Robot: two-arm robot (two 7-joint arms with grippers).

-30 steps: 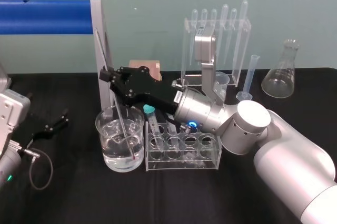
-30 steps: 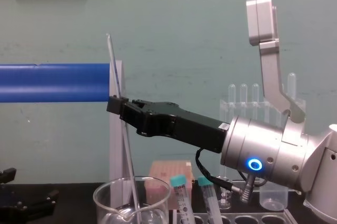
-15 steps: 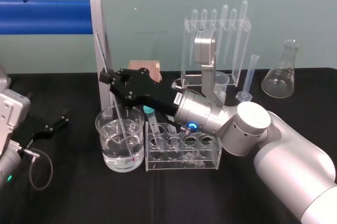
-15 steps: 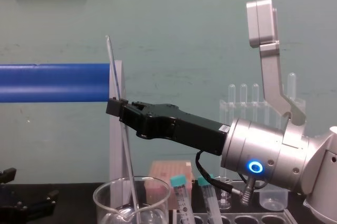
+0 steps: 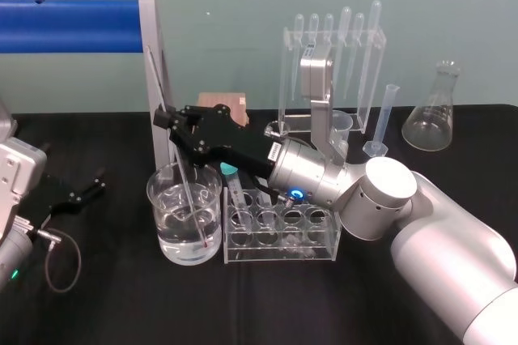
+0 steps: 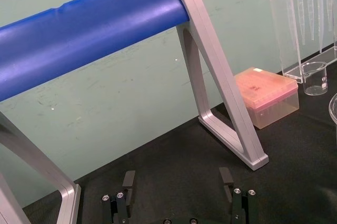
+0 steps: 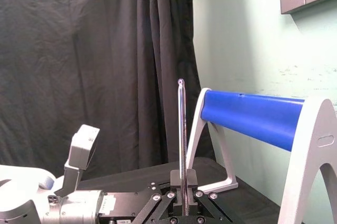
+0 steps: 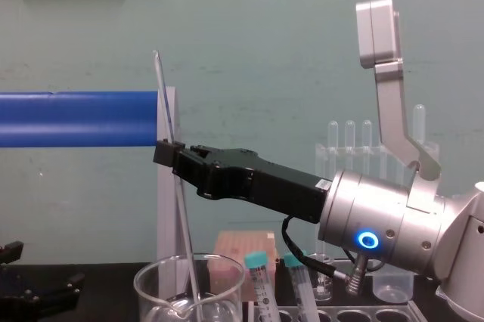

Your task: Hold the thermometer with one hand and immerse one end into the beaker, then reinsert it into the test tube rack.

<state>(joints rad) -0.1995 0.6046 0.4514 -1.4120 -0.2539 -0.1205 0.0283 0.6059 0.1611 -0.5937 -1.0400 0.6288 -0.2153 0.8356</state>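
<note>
Right gripper [image 8: 169, 154] reaches in from the right, clamped on the thermometer [image 8: 187, 235] near mid-length. The rod is tilted, top leaning left, lower end inside the beaker [image 8: 148, 290]. Two teal-capped tubes [image 8: 257, 263] lean in the test tube rack [image 8: 355, 314], just right of the beaker. Left gripper [image 8: 44, 293] sits low at the table's left side.

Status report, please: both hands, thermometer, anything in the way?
Right hand shut on thermometer, tilted, lower end dipped in beaker. Left hand open, parked far left. Test tube rack beside beaker, capped tubes at its near end.
</note>
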